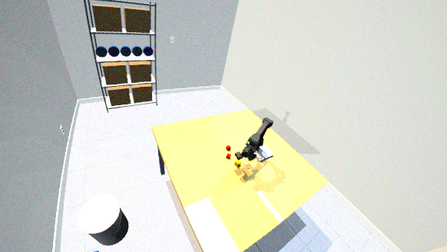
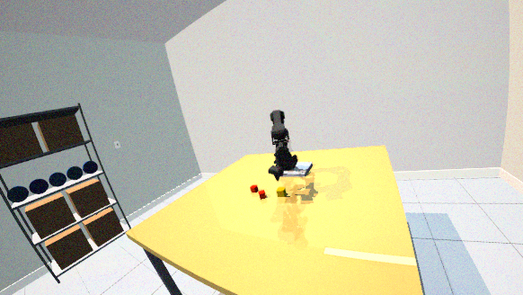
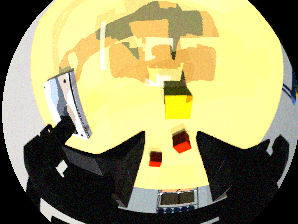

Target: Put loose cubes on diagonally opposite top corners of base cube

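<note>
The yellow base cube (image 1: 238, 163) (image 2: 281, 192) (image 3: 178, 106) stands on the yellow table (image 1: 192, 154) (image 2: 202, 252). One smaller red cube (image 1: 229, 156) (image 2: 261, 194) (image 3: 183, 146) lies near it, turned at an angle in the wrist view. The other red cube (image 1: 228, 147) (image 2: 253, 189) (image 3: 155, 163) lies farther from the base cube. The two red cubes are apart, and nothing is on the base cube. My gripper (image 1: 238, 155) (image 2: 275, 173) (image 3: 171, 133) is open and empty, above the table close to the cubes. Its fingers are dark and hard to separate in the top and exterior views.
The arm's white and grey base plate (image 1: 266, 154) (image 2: 305, 169) (image 3: 77, 107) is behind the gripper. A pale strip (image 1: 269, 206) (image 2: 368, 256) (image 3: 103, 46) lies on the table. A shelf rack (image 1: 125, 59) (image 2: 54, 209) stands beyond the table. A white-topped bin (image 1: 100, 215) stands on the floor.
</note>
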Available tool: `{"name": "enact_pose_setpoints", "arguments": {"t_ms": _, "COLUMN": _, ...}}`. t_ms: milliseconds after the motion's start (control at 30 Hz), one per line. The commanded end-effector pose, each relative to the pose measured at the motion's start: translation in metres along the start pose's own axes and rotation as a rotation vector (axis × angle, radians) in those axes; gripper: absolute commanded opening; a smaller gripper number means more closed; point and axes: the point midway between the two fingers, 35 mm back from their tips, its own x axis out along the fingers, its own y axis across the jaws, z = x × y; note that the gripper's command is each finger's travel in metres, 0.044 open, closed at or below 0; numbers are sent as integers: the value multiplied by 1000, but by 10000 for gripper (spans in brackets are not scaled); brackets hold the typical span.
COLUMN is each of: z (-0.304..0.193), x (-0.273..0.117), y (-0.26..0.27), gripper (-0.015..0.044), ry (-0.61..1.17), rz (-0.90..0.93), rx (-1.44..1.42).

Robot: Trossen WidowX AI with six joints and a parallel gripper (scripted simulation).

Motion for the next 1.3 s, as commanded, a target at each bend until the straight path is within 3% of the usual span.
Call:
{"name": "enact_pose_setpoints", "arguments": {"t_ms": 0, "z": -18, "x": 2, "y": -4, "gripper": 265, "ry": -29, "rz": 17, "rx": 7}}
{"name": "enact_pose_setpoints", "arguments": {"t_ms": 1000, "z": -196, "x": 20, "y": 19, "gripper": 265, "ry": -243, "rz": -1, "rx": 124}}
{"name": "enact_pose_setpoints", "arguments": {"t_ms": 1133, "z": -203, "x": 22, "y": 22, "gripper": 265, "ry": -251, "rz": -9, "rx": 130}}
{"name": "enact_pose_setpoints", "arguments": {"t_ms": 1267, "z": -198, "x": 48, "y": 20, "gripper": 265, "ry": -251, "rz": -9, "rx": 130}}
